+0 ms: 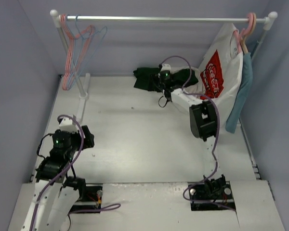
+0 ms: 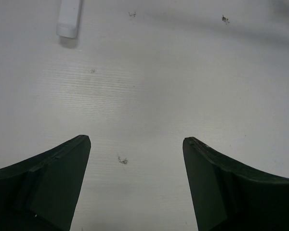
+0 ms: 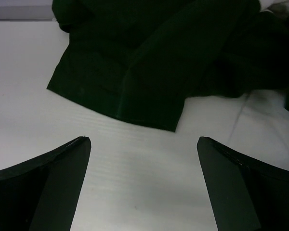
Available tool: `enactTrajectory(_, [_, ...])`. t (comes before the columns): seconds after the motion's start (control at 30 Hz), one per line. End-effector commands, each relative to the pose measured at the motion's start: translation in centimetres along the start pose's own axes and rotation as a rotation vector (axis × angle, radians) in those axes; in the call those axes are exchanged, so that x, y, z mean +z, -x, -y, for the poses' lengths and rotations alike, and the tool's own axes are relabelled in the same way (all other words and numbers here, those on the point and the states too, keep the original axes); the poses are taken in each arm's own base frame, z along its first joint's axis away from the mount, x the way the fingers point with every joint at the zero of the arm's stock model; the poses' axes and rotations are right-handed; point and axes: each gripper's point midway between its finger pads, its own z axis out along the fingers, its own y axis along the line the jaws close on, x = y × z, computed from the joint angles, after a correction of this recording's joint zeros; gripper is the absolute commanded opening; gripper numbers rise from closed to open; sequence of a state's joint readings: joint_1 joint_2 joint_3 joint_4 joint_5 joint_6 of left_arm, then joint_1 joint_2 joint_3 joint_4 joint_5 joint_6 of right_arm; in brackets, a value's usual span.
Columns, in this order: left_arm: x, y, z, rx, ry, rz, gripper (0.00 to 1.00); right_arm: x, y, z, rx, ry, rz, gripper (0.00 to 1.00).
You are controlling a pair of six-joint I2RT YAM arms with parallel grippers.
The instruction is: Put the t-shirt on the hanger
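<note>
Just short of the t-shirt (image 3: 135, 62), right gripper (image 3: 143, 140) spread wide, empty, left gripper (image 2: 137, 138) likewise spread, empty, above table (image 2: 154, 82)

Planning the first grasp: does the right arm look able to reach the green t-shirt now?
Probably yes: the right gripper hangs open just short of the t-shirt, with only table surface between them.

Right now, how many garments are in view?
3. The dark green t-shirt lies on the table, far side; the white t-shirt with a red logo hangs from the rail, right end; a teal garment hangs beside it. More may hide behind those.
</note>
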State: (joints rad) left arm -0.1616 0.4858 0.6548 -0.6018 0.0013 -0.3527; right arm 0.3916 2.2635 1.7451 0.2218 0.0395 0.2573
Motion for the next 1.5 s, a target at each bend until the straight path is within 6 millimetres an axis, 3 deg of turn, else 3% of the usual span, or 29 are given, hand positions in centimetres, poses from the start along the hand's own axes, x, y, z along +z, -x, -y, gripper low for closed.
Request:
enactTrajectory(0.0, [-0.2, 1.8, 0.3, -0.018, -0.003, 0.052, 0.78, 1.7, 5.1, -1.2, 0.023, 0.017, 0.125, 0.99])
enactTrajectory(0.03, [-0.2, 1.8, 0.4, -0.018, -0.007, 0.049, 0.78, 2.4, 5.0, -1.4, 0.038, 0.028, 0.133, 0.99])
enactTrajectory(0.07, [-0.2, 1.7, 0.4, -0.017, -0.007, 0.044, 0.78, 3.9, 3.3, -1.1, 0.041, 0.02, 0.107, 0.99])
enactTrajectory(0.1, [-0.2, 1.8, 0.4, -0.019, -0.006, 0.046, 0.78, 4.3, 4.2, -1.5, 0.047, 0.028, 0.13, 0.99])
enactTrajectory(0.17, [-0.2, 1.7, 0.4, -0.019, -0.007, 0.044, 0.78, 6.1, 2.5, -1.3, 0.05, 0.021, 0.106, 0.97])
enactTrajectory(0.23, [-0.2, 1.7, 0.4, -0.019, -0.008, 0.044, 0.78, 6.9, 2.9, -1.8, 0.063, 0.028, 0.113, 0.94])
enactTrajectory(0.27, [-0.2, 1.7, 0.4, -0.02, -0.009, 0.045, 0.78, 7.8, 1.7, -1.6, 0.064, 0.023, 0.096, 0.86])
enactTrajectory(0.33, [-0.2, 1.7, 0.5, -0.018, -0.011, 0.043, 0.78, 8.2, 2.0, -2.0, 0.062, 0.031, 0.106, 0.71])
enactTrajectory(0.37, [-0.3, 1.8, 0.6, -0.019, -0.013, 0.046, 0.78, 8.4, 1.6, -2.1, 0.041, 0.035, 0.103, 0.49])
enactTrajectory(0.43, [-0.2, 1.7, 0.6, -0.018, -0.013, 0.041, 0.78, 8.2, 2.1, -2.7, -0.002, 0.053, 0.129, 0.28])
enactTrajectory(0.47, [-0.2, 1.5, 0.6, -0.016, -0.015, 0.037, 0.78, 7.4, 3.1, -4.1, -0.035, 0.089, 0.151, 0.09])
enactTrajectory(0.5, [-0.2, 1.6, 0.6, -0.017, -0.014, 0.039, 0.78, 6.8, 4.2, -4.8, -0.094, 0.106, 0.182, 0.01])
enactTrajectory(0.53, [-0.1, 1.5, 0.6, -0.016, -0.015, 0.036, 0.78, 6.0, 5.0, -5.8, -0.121, 0.132, 0.2, 0.0])
enactTrajectory(0.57, [-0.1, 1.5, 0.6, -0.015, -0.016, 0.036, 0.78, 3.9, 6.7, -8.1, -0.152, 0.198, 0.228, 0.0])
enactTrajectory(0.63, [-0.2, 1.7, 0.6, -0.017, -0.016, 0.042, 0.78, 1.1, 9.4, -10.5, -0.21, 0.262, 0.293, 0.0])
enactTrajectory(0.67, [-0.2, 1.6, 0.7, -0.016, -0.017, 0.04, 0.78, -1.9, 12.0, -11.7, -0.227, 0.291, 0.344, 0.0])
enactTrajectory(0.73, [-0.3, 1.6, 0.6, -0.016, -0.017, 0.04, 0.78, -6.1, 14.3, -15.3, -0.288, 0.39, 0.412, 0.0])
enactTrajectory(0.77, [-0.3, 1.7, 0.6, -0.017, -0.016, 0.042, 0.78, -9.9, 17.1, -16.6, -0.306, 0.427, 0.475, 0.0])
enactTrajectory(0.83, [-0.3, 1.6, 0.6, -0.016, -0.018, 0.042, 0.78, -14.4, 18.5, -19.7, -0.367, 0.518, 0.512, 0.0])
enactTrajectory(0.87, [-0.4, 1.7, 0.6, -0.018, -0.015, 0.044, 0.78, -18.1, 20.7, -20.7, -0.378, 0.549, 0.567, 0.0])
enactTrajectory(0.9, [-0.4, 1.6, 0.5, -0.018, -0.012, 0.043, 0.78, -20.1, 21.2, -21.4, -0.391, 0.572, 0.578, 0.0])
enactTrajectory(0.93, [-0.4, 1.7, 0.5, -0.019, -0.01, 0.045, 0.78, -24.3, 22.7, -22.8, -0.42, 0.634, 0.637, 0.0])
enactTrajectory(1.03, [-0.6, 1.8, 0.5, -0.021, -0.009, 0.055, 0.78, -29.0, 22.6, -24.1, -0.453, 0.731, 0.662, 0.0])
enactTrajectory(1.07, [-0.6, 1.8, 0.4, -0.023, -0.008, 0.057, 0.78, -32.3, 23.7, -23.8, -0.455, 0.759, 0.708, 0.0])
enactTrajectory(1.13, [-0.7, 1.9, 0.4, -0.023, -0.007, 0.064, 0.78, -35.7, 23.6, -23.0, -0.458, 0.778, 0.743, 0.0])
enactTrajectory(1.23, [-0.8, 1.9, 0.3, -0.028, -0.004, 0.068, 0.78, -37.0, 21.9, -20.5, -0.466, 0.713, 0.736, 0.0])
enactTrajectory(1.33, [-0.9, 2.0, 0.5, -0.028, -0.013, 0.073, 0.78, -35.4, 19.6, -16.7, -0.421, 0.546, 0.669, 0.0])
enactTrajectory(1.37, [-0.8, 1.9, 0.5, -0.029, -0.014, 0.07, 0.78, -34.6, 17.3, -15.1, -0.414, 0.5, 0.616, 0.0])
enactTrajectory(1.47, [-0.8, 1.8, 0.6, -0.029, -0.023, 0.067, 0.78, -32.6, 13.4, -10.3, -0.33, 0.302, 0.482, 0.0])
